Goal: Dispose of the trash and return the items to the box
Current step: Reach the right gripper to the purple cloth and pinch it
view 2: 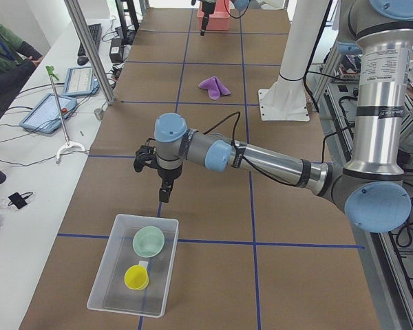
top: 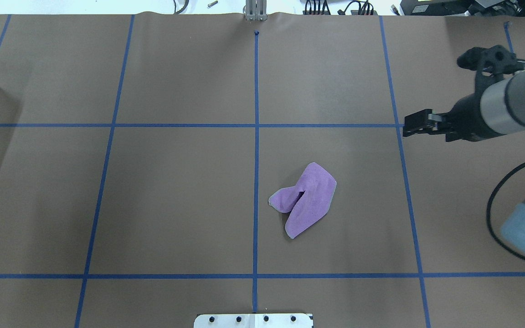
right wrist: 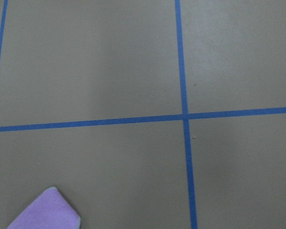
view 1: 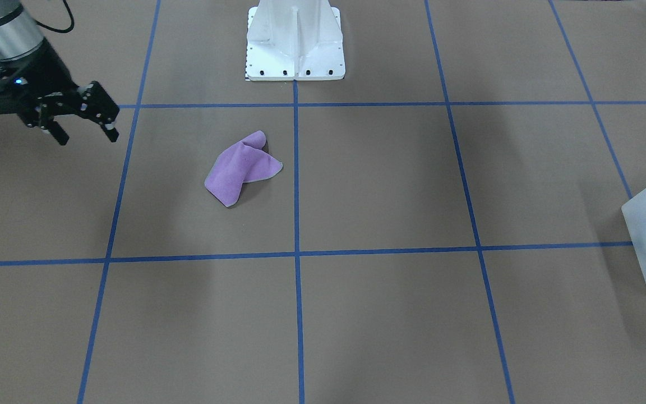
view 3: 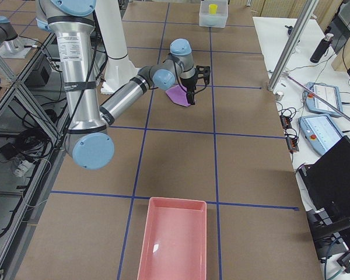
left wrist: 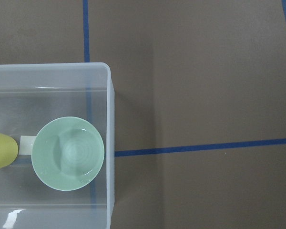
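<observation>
Bowl [left wrist: 67,153], mint-green, glossy, round: upright inside the box [left wrist: 110,143], near one short wall, mouth up and nothing in it.
Box, frosted translucent plastic, rectangular, rounded corners: on the surface [view 1: 384,185] at the robot's left end.
Cup [view 2: 136,278], yellow: in the same box, just beside the bowl; whether they touch cannot be told.
Cloth [top: 310,200], purple, crumpled and folded over itself: flat on the surface near the centre tape line, in front of the white robot base [view 1: 295,45], well apart from the box.
Bin [view 3: 175,245], pink, rectangular: at the robot's right end of the surface.
Left gripper [view 2: 163,191]: hangs above the surface just past the box's far end, pointing down. Its jaws show clearly only in the side view, and they are released and spread.
Right gripper [view 1: 86,134]: above the surface, apart from the cloth, jaws released and spread with nothing between them.
Surface: brown covering, blue tape grid.
</observation>
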`<state>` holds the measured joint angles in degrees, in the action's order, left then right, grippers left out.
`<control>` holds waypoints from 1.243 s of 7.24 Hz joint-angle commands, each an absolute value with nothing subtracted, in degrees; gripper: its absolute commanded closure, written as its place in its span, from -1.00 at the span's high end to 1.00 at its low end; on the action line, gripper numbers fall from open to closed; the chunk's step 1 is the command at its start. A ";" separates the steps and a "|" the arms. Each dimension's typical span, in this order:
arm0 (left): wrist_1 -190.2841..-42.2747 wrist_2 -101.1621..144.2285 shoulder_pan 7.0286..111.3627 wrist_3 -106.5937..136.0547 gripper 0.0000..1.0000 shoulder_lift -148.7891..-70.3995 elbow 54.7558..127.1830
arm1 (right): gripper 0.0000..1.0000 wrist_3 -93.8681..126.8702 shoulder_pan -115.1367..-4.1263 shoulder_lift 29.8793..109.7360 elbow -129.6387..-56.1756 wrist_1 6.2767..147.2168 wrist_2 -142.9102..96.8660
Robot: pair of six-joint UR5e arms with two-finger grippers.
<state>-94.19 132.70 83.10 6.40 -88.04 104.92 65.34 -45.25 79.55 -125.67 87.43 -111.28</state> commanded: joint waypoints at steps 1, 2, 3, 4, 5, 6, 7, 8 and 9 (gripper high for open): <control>-93.70 132.80 85.06 -0.95 0.98 -85.00 104.68 | 1.00 76.77 -31.34 67.38 -124.56 97.43 -99.19; -93.69 132.80 85.34 -0.97 0.98 -84.90 104.42 | 1.00 79.95 -27.20 62.97 -121.06 99.30 -94.62; -93.69 132.80 85.43 -0.97 0.98 -84.90 104.33 | 1.00 81.89 -25.42 59.54 -115.89 98.97 -91.18; -93.78 132.80 85.43 -0.97 0.98 -84.29 104.41 | 1.00 82.96 -24.62 57.50 -112.36 98.62 -90.36; -93.78 132.80 85.43 -0.97 0.98 -84.20 104.41 | 0.97 82.97 -23.30 57.83 -111.19 98.61 -88.79; -93.87 132.80 85.34 -0.97 0.98 -83.94 104.33 | 0.91 82.97 -21.72 58.01 -110.14 98.61 -86.94; -93.87 132.80 85.34 -0.97 0.98 -83.94 104.33 | 0.78 83.06 -20.32 58.09 -109.52 98.61 -85.44; -93.87 132.80 85.34 -0.97 0.98 -83.94 104.33 | 0.39 83.23 -19.61 58.18 -109.60 98.61 -84.73; -93.87 132.80 85.34 -0.97 0.98 -83.94 104.33 | -0.45 83.15 -19.51 58.18 -109.60 98.53 -84.81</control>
<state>-93.86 132.80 85.35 -0.97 -83.96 104.33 83.13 -20.06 58.14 -109.70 98.60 -85.25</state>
